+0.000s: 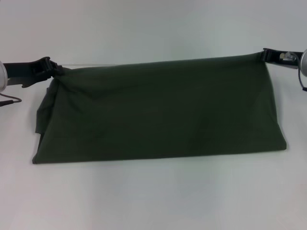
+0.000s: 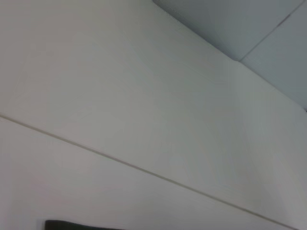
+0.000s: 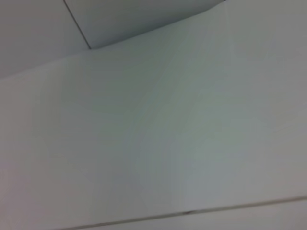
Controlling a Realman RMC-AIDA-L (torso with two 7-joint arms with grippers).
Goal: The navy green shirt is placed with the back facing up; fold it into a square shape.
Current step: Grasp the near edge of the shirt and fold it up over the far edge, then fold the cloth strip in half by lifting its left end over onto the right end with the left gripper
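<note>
At nine o'clock, the left gripper (image 1: 53, 69) clenched the navy green shirt (image 1: 158, 110) by one far corner; at two o'clock, the right gripper (image 1: 266, 55) clenched the other. The shirt draped onto the white bench (image 1: 153, 201), plain, no lettering visible.

Dark olive-green soft cloth shirt (image 1: 163, 112): matt, no sheen, mostly smooth weave with soft creases bunched at the left corner. Plain white table surface (image 1: 153, 196): smooth, matt to faintly satin, with a thin seam line visible in the wrist views. Left gripper (image 1: 50, 68) and right gripper (image 1: 266, 55): black, matt plastic-looking fingers, with a silvery metallic part behind each.
</note>
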